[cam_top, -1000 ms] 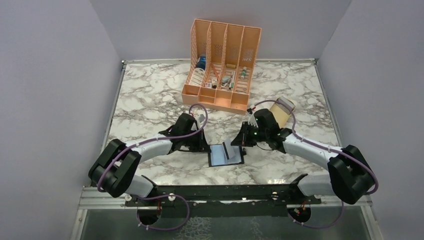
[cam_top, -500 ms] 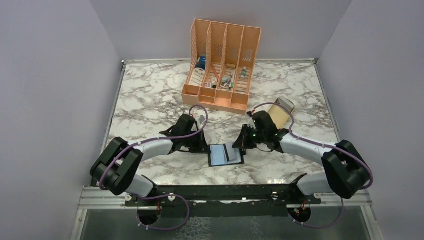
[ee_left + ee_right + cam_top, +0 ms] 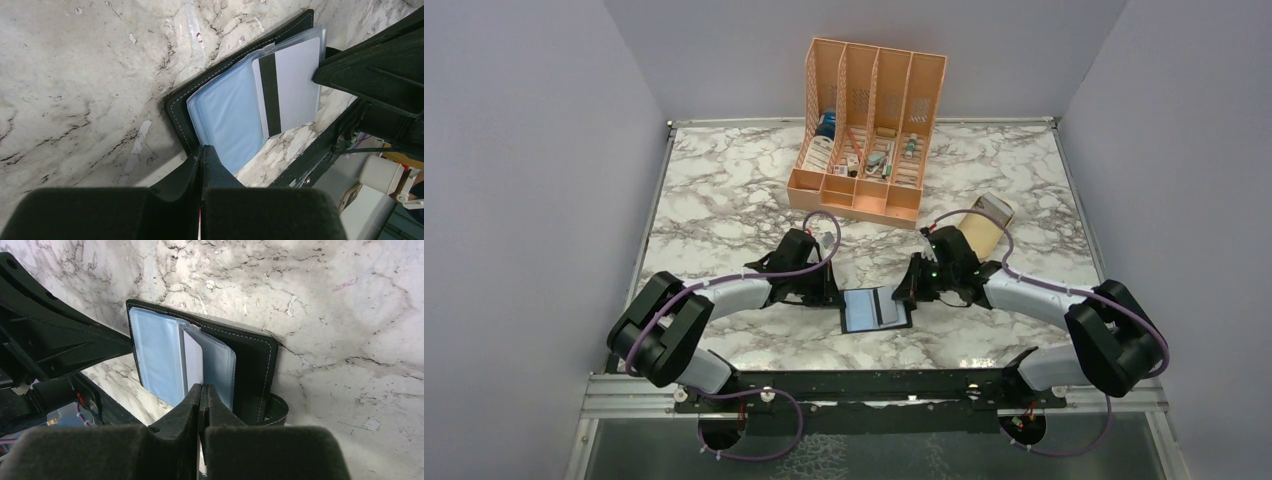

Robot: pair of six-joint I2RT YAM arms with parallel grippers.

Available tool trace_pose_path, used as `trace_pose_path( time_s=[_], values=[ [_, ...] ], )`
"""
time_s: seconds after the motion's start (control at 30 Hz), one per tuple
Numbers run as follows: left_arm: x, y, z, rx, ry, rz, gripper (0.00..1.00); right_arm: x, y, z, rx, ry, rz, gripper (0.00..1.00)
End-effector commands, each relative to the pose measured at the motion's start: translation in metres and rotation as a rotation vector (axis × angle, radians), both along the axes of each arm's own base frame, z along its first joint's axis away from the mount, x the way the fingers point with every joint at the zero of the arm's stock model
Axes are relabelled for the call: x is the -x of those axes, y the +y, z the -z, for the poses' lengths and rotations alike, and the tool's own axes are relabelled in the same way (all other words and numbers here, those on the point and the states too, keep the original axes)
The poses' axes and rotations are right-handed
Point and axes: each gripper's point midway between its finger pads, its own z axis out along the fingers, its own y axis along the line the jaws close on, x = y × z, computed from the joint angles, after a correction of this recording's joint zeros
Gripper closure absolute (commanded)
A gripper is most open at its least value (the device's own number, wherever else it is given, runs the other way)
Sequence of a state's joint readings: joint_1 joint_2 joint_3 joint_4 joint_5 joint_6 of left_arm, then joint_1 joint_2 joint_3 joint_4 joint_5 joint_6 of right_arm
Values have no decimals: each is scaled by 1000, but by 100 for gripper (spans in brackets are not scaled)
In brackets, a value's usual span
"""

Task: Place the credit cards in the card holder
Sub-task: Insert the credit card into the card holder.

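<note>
The black card holder (image 3: 864,312) lies open on the marble between my two arms, its blue-grey plastic pockets (image 3: 227,115) facing up. A whitish credit card (image 3: 295,85) with a black stripe sits partly inside a pocket. My right gripper (image 3: 201,386) is shut on that card's (image 3: 194,362) outer edge, at the holder's right side (image 3: 904,295). My left gripper (image 3: 202,148) is shut with nothing between its jaws. Its tips rest on the holder's (image 3: 175,112) left edge (image 3: 834,296). The snap tab (image 3: 277,412) curls out beside the right gripper. No other cards show.
A tall orange slotted organizer (image 3: 869,130) with small items stands at the back centre. A beige object (image 3: 984,222) lies just behind my right arm. The black mounting rail (image 3: 874,380) runs along the near table edge, close to the holder.
My right gripper has moved down towards the holder, carrying the card further into the pocket. The left gripper has stayed on the holder's edge.
</note>
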State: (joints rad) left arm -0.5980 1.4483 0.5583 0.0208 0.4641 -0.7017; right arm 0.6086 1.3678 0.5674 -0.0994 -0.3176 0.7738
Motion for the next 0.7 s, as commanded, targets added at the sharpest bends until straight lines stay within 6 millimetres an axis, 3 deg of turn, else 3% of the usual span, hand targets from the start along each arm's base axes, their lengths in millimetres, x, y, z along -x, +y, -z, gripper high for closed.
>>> trace_pose_path(
  time_s=[0.0, 0.67],
  values=[
    [6, -3, 3, 16, 15, 21, 100, -2, 3, 3, -11, -16, 4, 99],
    [9, -2, 11, 3, 27, 16, 100, -3, 8, 11, -18, -48, -63, 99]
  ],
)
